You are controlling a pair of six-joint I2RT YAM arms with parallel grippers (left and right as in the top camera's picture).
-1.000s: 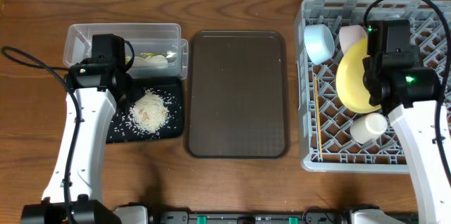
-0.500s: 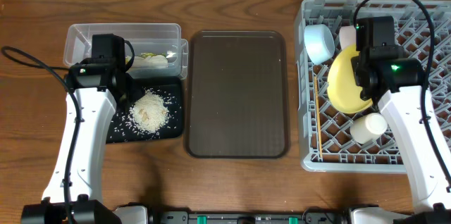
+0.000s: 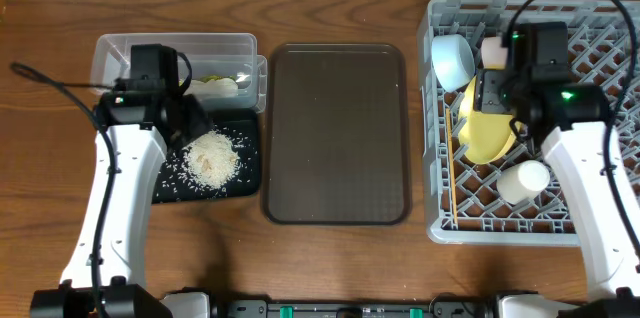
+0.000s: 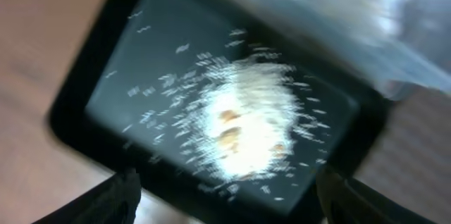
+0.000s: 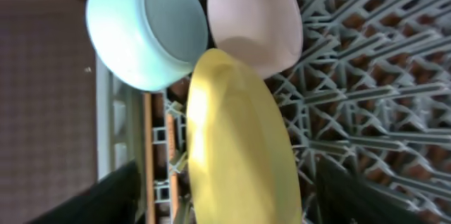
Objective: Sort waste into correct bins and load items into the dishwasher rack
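Rack (image 3: 600, 28) holds one plate (image 3: 485, 128), two bowls (image 3: 452, 60) (image 3: 493, 53), one cup (image 3: 523, 181); left tool (image 4: 232, 199) and right tool (image 5: 229, 196) gape empty.

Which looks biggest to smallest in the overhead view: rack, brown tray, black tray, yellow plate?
1. rack, cut off at the right edge.
2. brown tray.
3. black tray, partly covered.
4. yellow plate, standing tilted in the rack, so it shows less than its full face.

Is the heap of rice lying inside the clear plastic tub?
No, the rice heap lies on the black tray, beside the clear tub.
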